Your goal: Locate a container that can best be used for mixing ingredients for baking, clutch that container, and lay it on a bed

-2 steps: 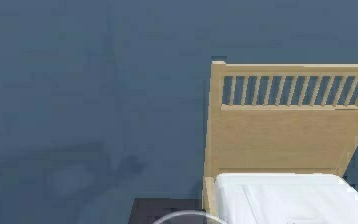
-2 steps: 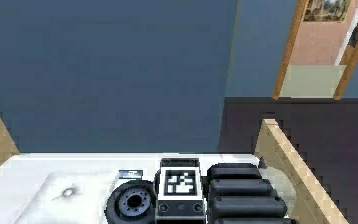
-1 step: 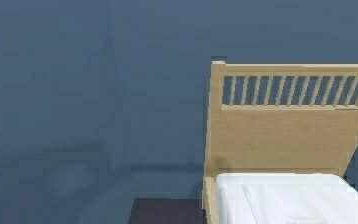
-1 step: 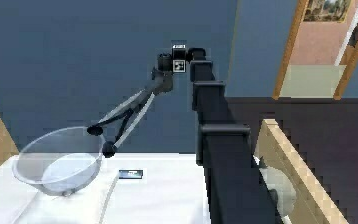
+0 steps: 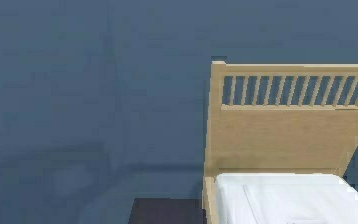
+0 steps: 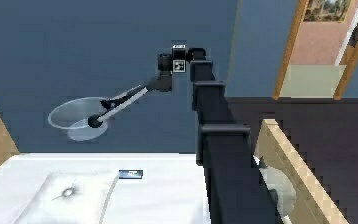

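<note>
Bowl [image 6: 67,116] held in the air above the bed [image 6: 167,190].

You see the clear, greyish bowl hanging at the far end of the gripper [image 6: 99,119], against the blue wall [image 6: 47,50] and clear of the white bed below it. The gripper holds it, but you cannot tell from the pictures how the jaws stand. The dark arm [image 6: 222,135] rises from the arm side view's bottom edge, to the right of the white bed. On the bed lie a white pillow [image 6: 72,195] and, just beside it, a small flat dark thing [image 6: 130,174]. At the arm side view's upper right you have a wood-framed doorway [image 6: 317,50]. In the forward view the bed's slatted wooden headboard [image 5: 287,92] stands against a blue wall.
</note>
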Available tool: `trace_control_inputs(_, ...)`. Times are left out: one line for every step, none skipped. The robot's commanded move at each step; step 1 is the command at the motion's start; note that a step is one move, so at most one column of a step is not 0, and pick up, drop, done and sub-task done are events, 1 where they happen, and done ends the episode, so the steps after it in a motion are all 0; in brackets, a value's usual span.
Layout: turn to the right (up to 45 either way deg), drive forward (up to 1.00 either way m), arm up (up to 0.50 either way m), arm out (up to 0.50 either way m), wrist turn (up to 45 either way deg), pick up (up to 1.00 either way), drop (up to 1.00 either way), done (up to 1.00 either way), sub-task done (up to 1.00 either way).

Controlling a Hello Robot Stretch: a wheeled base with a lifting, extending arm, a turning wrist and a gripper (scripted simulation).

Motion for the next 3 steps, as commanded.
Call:
trace_control_inputs(0.0,0.0,-0.32,0.0,0.0,0.0,0.0,0.0,0.0)
trace_control_inputs(0.0,0.0,-0.32,0.0,0.0,0.0,0.0,0.0,0.0)
trace_control_inputs(0.0,0.0,0.0,0.0,0.0,0.0,1.0,0.0,0.0)
